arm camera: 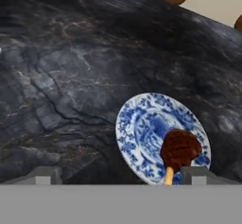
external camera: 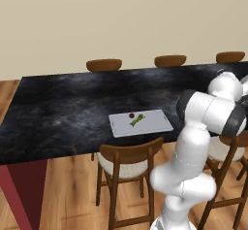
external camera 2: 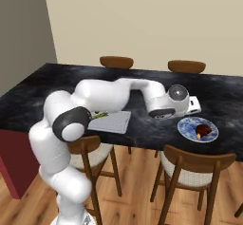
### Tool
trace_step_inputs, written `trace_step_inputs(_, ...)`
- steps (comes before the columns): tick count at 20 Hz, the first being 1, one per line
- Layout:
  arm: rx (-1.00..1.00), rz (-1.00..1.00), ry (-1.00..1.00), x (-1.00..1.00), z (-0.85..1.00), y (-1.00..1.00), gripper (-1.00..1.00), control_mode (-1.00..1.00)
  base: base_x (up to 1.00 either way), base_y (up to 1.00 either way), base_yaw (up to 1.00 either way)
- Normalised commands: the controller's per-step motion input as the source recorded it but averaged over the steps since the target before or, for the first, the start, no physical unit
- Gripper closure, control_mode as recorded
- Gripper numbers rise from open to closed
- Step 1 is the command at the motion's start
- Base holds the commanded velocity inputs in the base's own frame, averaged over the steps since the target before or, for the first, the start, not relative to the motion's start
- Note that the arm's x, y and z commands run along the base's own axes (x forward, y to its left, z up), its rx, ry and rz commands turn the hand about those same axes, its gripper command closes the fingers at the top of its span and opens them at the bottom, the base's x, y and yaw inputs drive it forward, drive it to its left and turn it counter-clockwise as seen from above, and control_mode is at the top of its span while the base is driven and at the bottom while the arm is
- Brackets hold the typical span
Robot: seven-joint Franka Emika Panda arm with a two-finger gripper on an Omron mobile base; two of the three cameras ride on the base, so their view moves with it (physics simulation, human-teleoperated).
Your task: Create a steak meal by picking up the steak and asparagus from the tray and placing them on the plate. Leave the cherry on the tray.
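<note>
Black marble counter (external camera: 72,107) carries the grey-white tray (external camera: 140,123) near its front edge. On the tray lie the cherry (external camera: 131,115) and the green asparagus (external camera: 137,120); the cherry sits just beside the stalk's far end, at about 11 o'clock from it. In the right base view the arm stretches across the counter toward 3 o'clock, its elbow covering part of the tray (external camera 2: 114,122); the asparagus (external camera 2: 98,116) peeks out beside the dark joint. The blue patterned plate (external camera 2: 190,129) rests on the counter well apart from the tray, at the tray's 3 o'clock in this view. The steak (external camera 2: 204,130) lies on the plate, toward its right half. The hand hangs above the counter just left of the plate. In the hand view the plate (arm camera: 142,128) sits low and right of centre, with the steak (arm camera: 179,148) on its lower right portion, orange-tan edge pointing to 6 o'clock. The gripper (arm camera: 121,175) has its jaws spread wide apart, holding nothing; the right fingertip (arm camera: 198,173) shows just under the steak. Wooden chairs (external camera: 127,168) stand along the counter's near side.
</note>
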Motion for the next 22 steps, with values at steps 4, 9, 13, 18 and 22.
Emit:
trace_step_inputs(4, -0.01, 0.00, -0.02, 0.06, 0.38, 1.00, -1.00, -1.00, 0.00, 0.00, 0.00)
trace_step_inputs(9, 0.00, -0.03, 0.03, 0.04, 0.06, 1.00, -1.00, -1.00, 0.00, 0.00, 0.00)
trace_step_inputs(13, 0.00, -0.12, 0.08, 0.17, 0.00, 1.00, -1.00, -1.00, 0.00, 0.00, 0.00)
trace_step_inputs(18, 0.00, -0.18, 0.09, 0.39, 0.00, 1.00, -1.00, -1.00, 0.00, 0.00, 0.00)
trace_step_inputs(22, 0.05, -0.23, 0.04, 0.32, 0.00, 1.00, -1.00, -1.00, 0.00, 0.00, 0.00)
